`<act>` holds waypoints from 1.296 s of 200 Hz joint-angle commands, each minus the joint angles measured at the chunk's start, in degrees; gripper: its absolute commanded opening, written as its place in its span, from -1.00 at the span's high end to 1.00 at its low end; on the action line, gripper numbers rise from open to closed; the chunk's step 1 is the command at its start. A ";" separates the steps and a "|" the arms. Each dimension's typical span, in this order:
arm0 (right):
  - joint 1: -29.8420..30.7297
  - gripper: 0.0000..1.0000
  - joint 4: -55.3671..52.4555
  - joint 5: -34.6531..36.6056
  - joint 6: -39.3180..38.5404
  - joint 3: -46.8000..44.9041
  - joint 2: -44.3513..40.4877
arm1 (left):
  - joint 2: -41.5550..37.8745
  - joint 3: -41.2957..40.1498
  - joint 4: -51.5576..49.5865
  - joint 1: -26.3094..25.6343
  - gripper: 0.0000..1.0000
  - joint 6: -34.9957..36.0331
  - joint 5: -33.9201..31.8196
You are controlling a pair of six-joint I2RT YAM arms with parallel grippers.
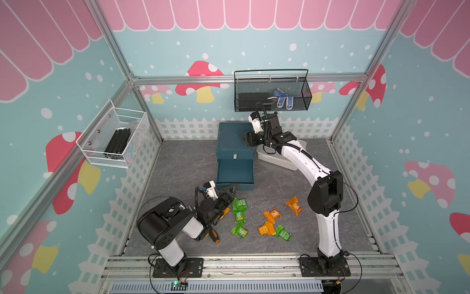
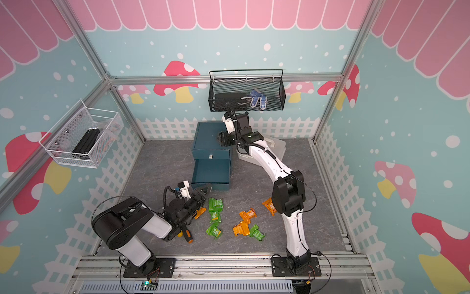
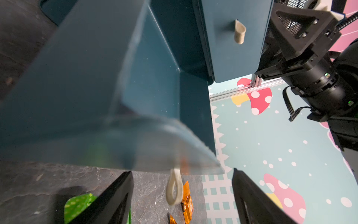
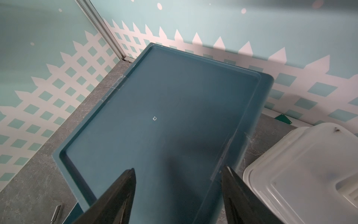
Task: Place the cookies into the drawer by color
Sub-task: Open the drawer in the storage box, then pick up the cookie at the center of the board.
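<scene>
The teal-blue drawer cabinet (image 1: pixel 232 138) stands at the back in both top views. Its bottom drawer (image 1: pixel 235 173) is pulled out, with bare teal inside. My left gripper (image 3: pixel 182 171) is open at that drawer's front, and the pale loop handle (image 3: pixel 174 189) hangs free between its fingers. My right gripper (image 4: pixel 178 168) is open over the cabinet's top (image 4: pixel 155 116), near its right edge, holding nothing. Green cookies (image 1: pixel 239 203) and orange cookies (image 1: pixel 272 214) lie scattered on the floor in front of the drawer. One orange cookie (image 3: pixel 188 203) shows just beyond the handle.
A pale grey plastic case (image 1: pixel 287 163) sits right of the cabinet, under my right arm. A screwdriver (image 1: pixel 213 235) lies by my left wrist. A black mesh basket (image 1: pixel 272 91) hangs on the back wall and a white basket (image 1: pixel 114 137) on the left wall.
</scene>
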 commanded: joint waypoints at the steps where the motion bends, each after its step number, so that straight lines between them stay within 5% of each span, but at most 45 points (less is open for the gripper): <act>1: 0.13 -0.47 -3.27 -1.72 0.40 1.63 -1.38 | -6.51 0.69 -9.54 0.40 -0.71 3.93 1.76; 42: 0.21 -0.50 -0.33 -2.37 0.27 -5.79 -9.37 | -22.78 2.78 -37.19 -0.59 -0.75 10.91 -1.66; 87: 1.30 -0.51 3.03 -0.27 0.30 -21.66 -22.89 | -32.17 7.66 -58.96 -1.88 -0.76 17.57 -1.53; 126: 1.89 -0.51 8.95 3.17 4.03 -44.02 -38.20 | -39.27 16.09 -87.52 -11.47 -0.68 23.70 -16.87; 190: 2.92 -0.51 14.85 5.40 11.37 -68.45 -55.92 | -25.17 28.01 -98.12 -23.71 -0.64 26.07 -26.25; 259: 3.03 -0.50 19.00 5.23 13.27 -81.32 -64.05 | -8.11 35.05 -96.72 -25.18 -0.68 25.94 -29.96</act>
